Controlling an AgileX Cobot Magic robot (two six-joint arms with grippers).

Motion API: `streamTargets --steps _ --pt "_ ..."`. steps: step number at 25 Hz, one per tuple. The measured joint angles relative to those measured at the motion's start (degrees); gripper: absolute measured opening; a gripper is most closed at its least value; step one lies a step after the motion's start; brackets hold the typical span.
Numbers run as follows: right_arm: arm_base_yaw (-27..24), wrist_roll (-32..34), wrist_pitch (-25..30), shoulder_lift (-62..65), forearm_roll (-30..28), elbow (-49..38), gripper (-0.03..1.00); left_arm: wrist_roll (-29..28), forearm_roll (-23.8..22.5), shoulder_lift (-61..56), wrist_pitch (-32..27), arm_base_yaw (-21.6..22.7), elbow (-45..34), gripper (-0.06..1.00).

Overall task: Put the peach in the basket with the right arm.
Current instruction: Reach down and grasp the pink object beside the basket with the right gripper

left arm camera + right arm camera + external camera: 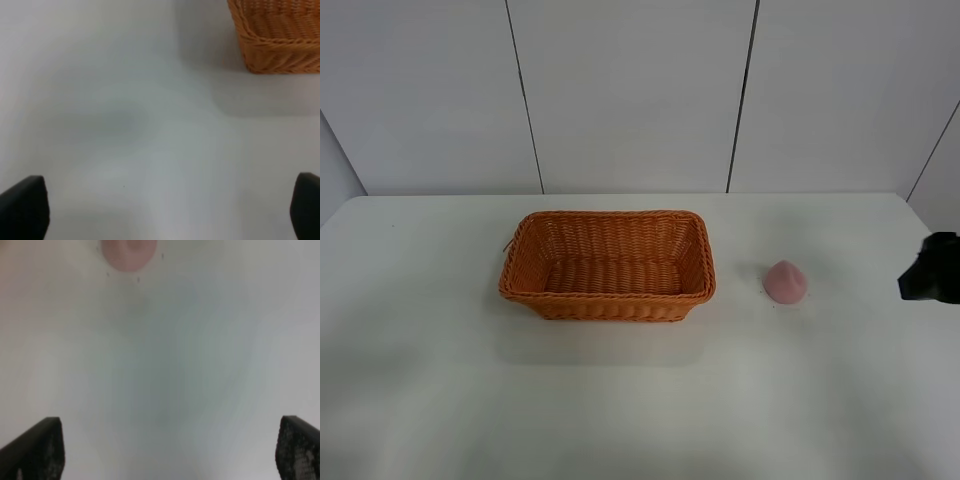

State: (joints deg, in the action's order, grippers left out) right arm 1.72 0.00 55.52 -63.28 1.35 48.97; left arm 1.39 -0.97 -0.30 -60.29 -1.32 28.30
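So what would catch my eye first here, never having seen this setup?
The orange-brown wicker basket near the middle of the white table stands out most, and it is empty. To its right, apart from it, sits a small pink peach. A black part of the right arm pokes in at the right edge, beyond the peach.

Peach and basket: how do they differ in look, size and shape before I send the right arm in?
The peach is matte pink and smooth; the basket is orange-brown woven wicker. The peach is far smaller than the basket. The peach is rounded with a pointed tip up; the basket is rectangular and open, holding nothing. Both rest on the white table, apart.
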Motion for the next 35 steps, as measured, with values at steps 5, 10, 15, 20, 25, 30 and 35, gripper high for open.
streamTargets --steps 5,10,15,20,25,30,35 --pt "0.0 -0.4 -0.7 -21.0 0.0 10.4 0.65 0.0 0.0 0.0 0.0 0.0 0.0 0.99" --pt "0.0 -1.0 -0.7 -38.0 0.0 22.1 0.65 0.0 0.0 0.0 0.0 0.0 0.0 0.99" --pt "1.2 -1.0 0.1 -48.4 0.5 33.1 0.65 0.0 0.0 0.0 0.0 0.0 0.0 0.99" --pt "4.5 -1.1 0.3 -52.9 0.7 37.7 0.65 0.0 0.0 0.0 0.0 0.0 0.0 0.99" --pt "4.7 -0.9 -0.1 -55.8 0.5 38.0 0.65 0.0 0.0 0.0 0.0 0.0 0.0 0.99" --pt "4.7 -0.8 -2.5 -59.1 0.7 38.0 0.65 0.0 0.0 0.0 0.0 0.0 0.0 0.99" --pt "4.7 0.0 -5.4 -61.8 0.8 38.0 0.65 0.0 0.0 0.0 0.0 0.0 0.0 0.99"
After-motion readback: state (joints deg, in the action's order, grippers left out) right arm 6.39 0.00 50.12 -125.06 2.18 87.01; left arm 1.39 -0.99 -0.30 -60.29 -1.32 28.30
